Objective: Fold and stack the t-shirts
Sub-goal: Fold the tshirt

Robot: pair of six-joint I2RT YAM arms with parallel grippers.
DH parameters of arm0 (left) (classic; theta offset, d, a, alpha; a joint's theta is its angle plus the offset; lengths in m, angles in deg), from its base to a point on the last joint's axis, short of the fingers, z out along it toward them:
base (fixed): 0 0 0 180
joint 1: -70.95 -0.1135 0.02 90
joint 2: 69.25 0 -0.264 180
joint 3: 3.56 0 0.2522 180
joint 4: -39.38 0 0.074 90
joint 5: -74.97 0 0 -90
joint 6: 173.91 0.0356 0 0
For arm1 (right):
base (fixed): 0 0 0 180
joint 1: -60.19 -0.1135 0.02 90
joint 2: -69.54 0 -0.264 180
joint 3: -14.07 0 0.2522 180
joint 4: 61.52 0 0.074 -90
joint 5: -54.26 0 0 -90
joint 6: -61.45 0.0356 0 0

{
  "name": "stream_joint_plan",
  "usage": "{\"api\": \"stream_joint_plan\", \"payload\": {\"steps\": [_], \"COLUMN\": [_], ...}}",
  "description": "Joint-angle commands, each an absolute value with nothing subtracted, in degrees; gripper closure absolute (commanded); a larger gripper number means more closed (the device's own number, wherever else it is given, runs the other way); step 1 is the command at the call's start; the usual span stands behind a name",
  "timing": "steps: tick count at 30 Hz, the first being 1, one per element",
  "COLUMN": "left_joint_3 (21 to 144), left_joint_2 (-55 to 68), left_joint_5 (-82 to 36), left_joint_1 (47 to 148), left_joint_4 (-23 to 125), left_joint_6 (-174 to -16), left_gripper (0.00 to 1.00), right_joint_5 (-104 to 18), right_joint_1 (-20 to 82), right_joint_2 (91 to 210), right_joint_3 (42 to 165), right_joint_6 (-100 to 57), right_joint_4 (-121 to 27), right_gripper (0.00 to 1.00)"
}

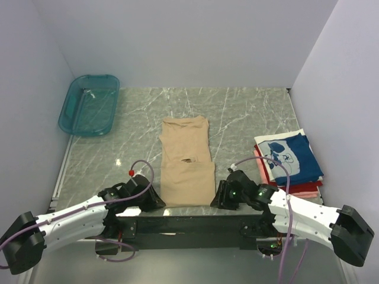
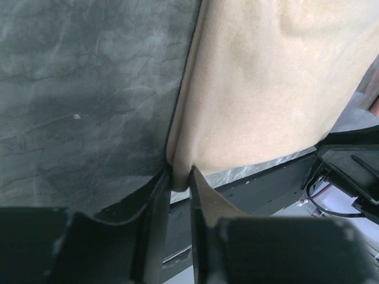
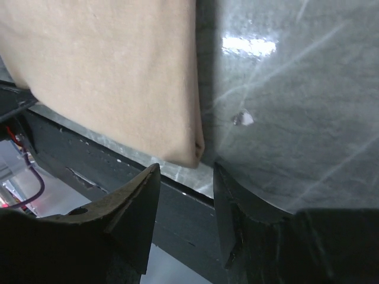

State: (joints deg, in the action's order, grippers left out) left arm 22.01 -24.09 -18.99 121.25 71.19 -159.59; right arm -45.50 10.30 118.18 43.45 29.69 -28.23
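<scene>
The tan t-shirt [image 1: 186, 163] lies folded into a long strip down the middle of the marble table, its near hem at the front edge. My left gripper [image 1: 159, 202] is shut on the shirt's near left corner [image 2: 180, 177]. My right gripper [image 1: 217, 201] is open just short of the near right corner [image 3: 192, 151], not touching it. A stack of folded t-shirts, navy with white print [image 1: 291, 155] on top, red and pink [image 1: 302, 189] under it, lies at the right.
A teal plastic basket [image 1: 89, 105] stands at the back left corner. The black front rail [image 1: 189, 222] runs along the table's near edge between the arm bases. White walls close in the left, back and right.
</scene>
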Motion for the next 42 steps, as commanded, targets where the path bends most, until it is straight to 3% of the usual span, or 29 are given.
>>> {"api": "stream_joint_plan", "payload": {"steps": [1,7,9,14,17,22,29,36,42], "left_joint_3": [22.6,23.0,23.4,25.8,27.5,32.3,39.9,52.0,58.0], "left_joint_2": [-22.6,-23.0,-23.5,-24.9,-26.0,-28.4,-28.0,-21.0,-12.8], "left_joint_5": [-17.2,-17.1,-17.1,-16.7,-16.8,-16.0,-13.3,-6.6,-11.8], "left_joint_1": [121.8,121.9,121.9,122.0,122.0,122.1,122.1,120.0,109.4], "left_joint_4": [74.4,74.9,75.3,77.8,79.9,84.0,88.8,90.7,86.1], "left_joint_6": [-158.6,-158.6,-158.3,-157.0,-156.1,-154.8,-153.9,-147.4,-140.5], "left_gripper": [0.76,0.94,0.99,0.99,0.99,0.99,0.99,1.0,1.0], "right_joint_5": [-45.4,-45.5,-45.3,-44.2,-43.7,-42.6,-38.1,-39.7,-43.6], "right_joint_1": [10.6,10.6,10.6,10.6,10.6,10.8,12.4,20.9,27.8], "right_joint_2": [120.2,123.1,123.6,121.6,118.3,111.5,111.0,116.7,125.7], "right_joint_3": [42.9,42.4,42.7,43.8,45.6,50.7,59.2,69.0,76.9], "right_joint_6": [30.3,30.4,30.5,29.8,28.8,27.4,22.7,13.2,8.3], "right_joint_4": [-32.5,-35.5,-35.5,-32.6,-28.5,-21.0,-14.2,-13.6,-17.1], "right_gripper": [0.52,0.57,0.62,0.82,0.87,0.89,0.91,0.95,0.98]}}
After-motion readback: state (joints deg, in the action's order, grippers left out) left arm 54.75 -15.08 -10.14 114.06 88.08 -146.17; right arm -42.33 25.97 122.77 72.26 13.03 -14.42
